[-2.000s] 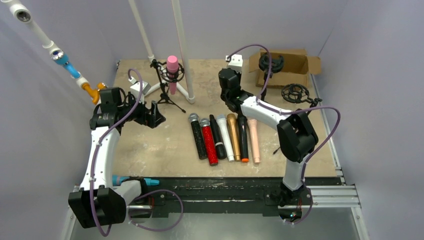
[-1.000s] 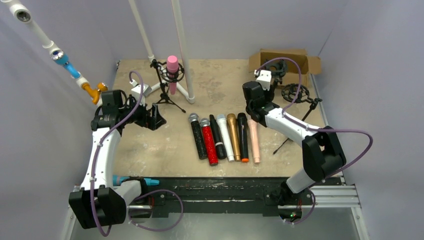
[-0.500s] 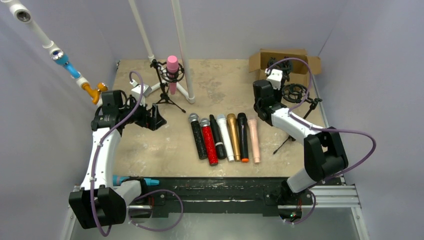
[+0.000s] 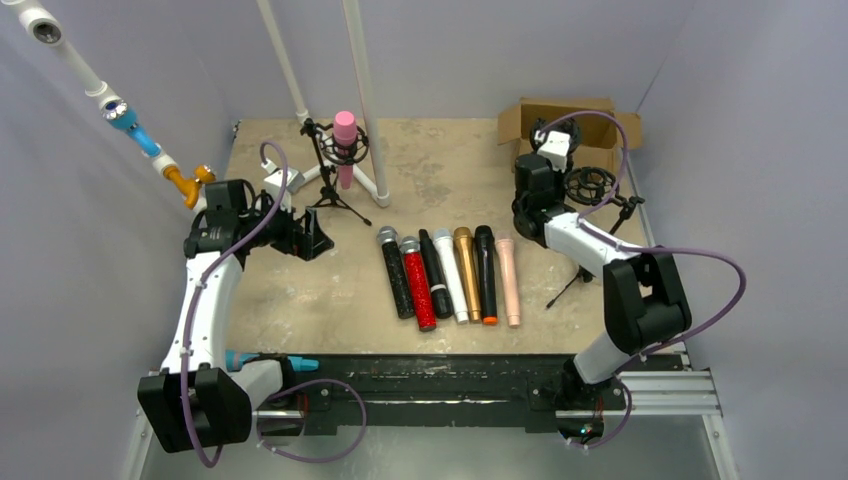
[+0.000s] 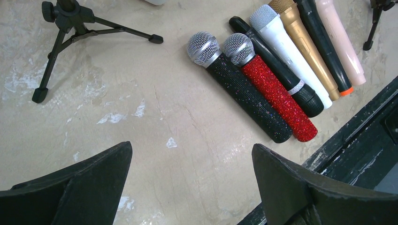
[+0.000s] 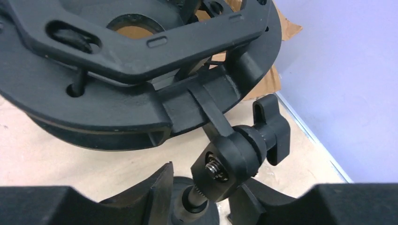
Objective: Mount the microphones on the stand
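Seven mics (image 4: 450, 275) lie side by side on the table (image 4: 440, 190), barrels touching or nearly so. Left to right: black glitter, red glitter, matte black, white, gold, black with an orange end cap, peach. The two glitter ones have silver mesh heads, pointing away from the arm bases. A pink mic (image 4: 345, 130) stands upright in the ring mount of a tripod (image 5: 70, 16), beyond the row to its left.

Right of the row is a second stand (image 6: 230, 157) in black plastic: ring shock mount (image 6: 141, 61), toothed swivel joint, wing knob, one leg reaching toward the row. The right gripper (image 6: 202, 200) is closing on its pole just under the joint. The left gripper (image 5: 191, 147), left of the row, is spread wide and holds nothing.

There is bare scuffed tabletop between the row and the tripod. A box (image 4: 600, 115) sits beyond the stand, with the wall close on the right.
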{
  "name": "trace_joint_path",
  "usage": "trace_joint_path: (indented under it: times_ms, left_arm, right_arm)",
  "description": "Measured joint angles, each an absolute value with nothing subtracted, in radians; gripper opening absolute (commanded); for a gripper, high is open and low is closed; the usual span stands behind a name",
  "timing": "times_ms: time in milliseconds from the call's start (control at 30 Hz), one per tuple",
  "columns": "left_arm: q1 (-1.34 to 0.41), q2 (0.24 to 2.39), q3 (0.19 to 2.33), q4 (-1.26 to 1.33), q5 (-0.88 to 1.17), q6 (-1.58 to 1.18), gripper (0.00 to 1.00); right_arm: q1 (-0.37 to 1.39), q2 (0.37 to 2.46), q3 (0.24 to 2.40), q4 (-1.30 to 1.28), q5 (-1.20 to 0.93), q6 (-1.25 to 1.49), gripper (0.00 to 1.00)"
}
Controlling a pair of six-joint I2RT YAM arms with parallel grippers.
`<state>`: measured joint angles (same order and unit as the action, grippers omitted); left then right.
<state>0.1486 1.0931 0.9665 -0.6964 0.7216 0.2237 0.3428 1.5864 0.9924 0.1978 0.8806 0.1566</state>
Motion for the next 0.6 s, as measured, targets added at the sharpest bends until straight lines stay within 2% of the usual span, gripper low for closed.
trace_joint_path:
  times_ms: [133, 167, 400, 600]
  left_arm:
    - [0.149, 1.103, 0.966, -0.696, 0.722, 0.224, 1.0]
    - [0.149, 1.105, 0.966, -0.696, 0.722, 0.224, 1.0]
    - [0.149, 1.109, 0.966, -0.696, 0.722, 0.223, 1.0]
    - [0.149, 1.119, 0.966, -0.694, 0.722, 0.218, 1.0]
  right_arm:
    - [0.343, 1.611, 0.992, 0.262, 0.873, 0.142, 0.02]
    - [0.343, 1.615, 0.993, 0.288, 0.863, 0.153, 0.0]
    - [0.364, 1.619, 0.996, 0.31, 0.854, 0.144, 0.0]
    - [0.456, 1.623, 0.996, 0.348, 0.836, 0.133, 0.0]
